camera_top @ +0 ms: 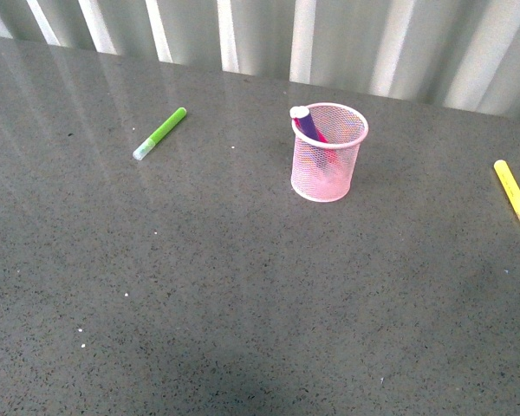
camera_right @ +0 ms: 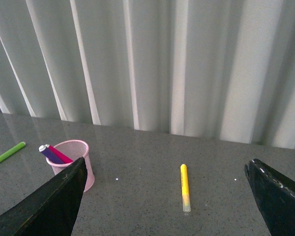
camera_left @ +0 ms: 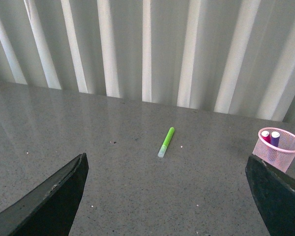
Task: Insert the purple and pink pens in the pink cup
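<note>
Broadly spread under everything, a dark speckled bench [camera_top: 243, 286], backed by pale pleated curtains [camera_top: 347, 43]. Near its far middle, upright, the pink cup [camera_top: 328, 152], with the purple pen [camera_top: 305, 124] and pink pen [camera_top: 321, 139] already inside, leaning against the rim; lower halves blurred behind mesh, pink one mostly hidden in the front view. Out of the front view entirely, both arms. Seen only as two dark fingers at the edges of each wrist view, bases cut off: left pincer [camera_left: 167, 196] spread wide, holding nothing; right pincer [camera_right: 164, 196] likewise released. Well left of the cup, flat, a lime green marker [camera_top: 160, 133]. Far right, near the edge, a yellow marker [camera_top: 515, 196].
</note>
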